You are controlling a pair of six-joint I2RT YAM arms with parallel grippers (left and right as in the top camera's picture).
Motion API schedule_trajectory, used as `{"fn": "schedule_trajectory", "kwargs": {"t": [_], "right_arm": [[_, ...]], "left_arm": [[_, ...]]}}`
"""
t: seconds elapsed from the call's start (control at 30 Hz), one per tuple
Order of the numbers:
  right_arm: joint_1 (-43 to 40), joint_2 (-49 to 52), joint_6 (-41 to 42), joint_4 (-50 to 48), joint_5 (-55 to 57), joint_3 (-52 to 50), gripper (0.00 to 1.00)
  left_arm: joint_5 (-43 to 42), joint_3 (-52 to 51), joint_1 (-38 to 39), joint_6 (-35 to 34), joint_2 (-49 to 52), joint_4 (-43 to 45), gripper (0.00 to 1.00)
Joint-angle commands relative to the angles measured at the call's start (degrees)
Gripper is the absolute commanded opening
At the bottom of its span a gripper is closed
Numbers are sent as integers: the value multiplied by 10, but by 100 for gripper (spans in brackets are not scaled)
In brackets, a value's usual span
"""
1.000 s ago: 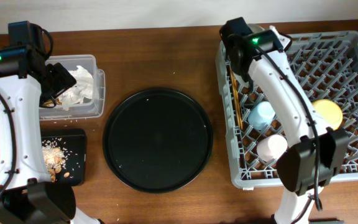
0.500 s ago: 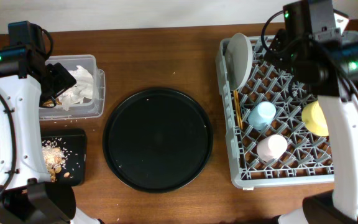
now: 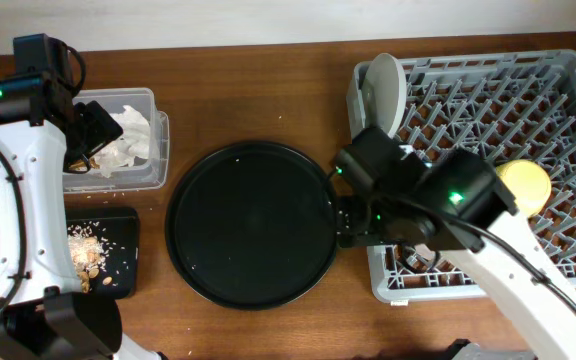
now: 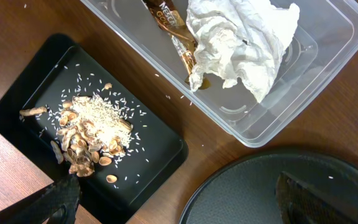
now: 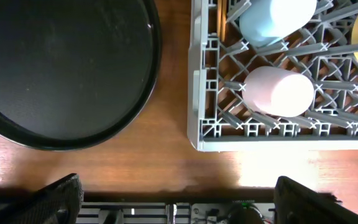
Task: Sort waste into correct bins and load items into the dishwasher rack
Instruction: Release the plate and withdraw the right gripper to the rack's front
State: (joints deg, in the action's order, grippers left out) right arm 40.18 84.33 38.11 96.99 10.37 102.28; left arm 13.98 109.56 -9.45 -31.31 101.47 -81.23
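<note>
The grey dishwasher rack [image 3: 568, 90] holds the upright plate [image 3: 386, 88] and the yellow bowl [image 3: 528, 185]. In the right wrist view the pink cup [image 5: 278, 92], the blue cup [image 5: 272, 18] and the chopsticks' tip [image 5: 230, 14] lie in its front-left corner. My right gripper [image 5: 178, 202] hangs open and empty above the rack's front-left corner. The clear tub [image 4: 328, 81] contains the napkin [image 4: 241, 43] and brown wrapper [image 4: 169, 18]. Food scraps [image 4: 92, 130] lie in the flat black tray [image 4: 160, 155]. My left gripper [image 4: 185, 199] is open and empty above them.
The large round black tray [image 3: 253, 222] lies between the bins and the rack. My right arm [image 3: 438, 200] spans the rack's front-left part and hides the cups from overhead. The left arm [image 3: 23, 170] runs along the table's left side.
My right gripper opened, leaving the plate standing in the rack's back-left corner. The right arm swung from there to the rack's front-left. The left arm has not moved.
</note>
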Motion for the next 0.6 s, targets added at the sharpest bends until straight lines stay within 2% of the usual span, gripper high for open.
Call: {"fn": "schedule_trajectory", "kwargs": {"t": [0.0, 0.13, 0.23, 0.33, 0.4, 0.57], "right_arm": [[3, 3, -1, -7, 4, -2, 99], [2, -19, -14, -53, 57, -2, 99], [-27, -126, -44, -146, 81, -60, 99], [-143, -288, -144, -349, -38, -285, 99], [-224, -452, -167, -507, -118, -500, 99], [-265, -696, -169, -736, -142, -800, 99]], "left_arm": [[4, 2, -1, 1, -7, -1, 99], [4, 2, -1, 1, -7, -1, 99], [4, 2, -1, 1, -7, -1, 99], [4, 2, -1, 1, -7, -1, 99], [4, 2, -1, 1, -7, -1, 99], [4, 2, -1, 1, -7, -1, 99]]}}
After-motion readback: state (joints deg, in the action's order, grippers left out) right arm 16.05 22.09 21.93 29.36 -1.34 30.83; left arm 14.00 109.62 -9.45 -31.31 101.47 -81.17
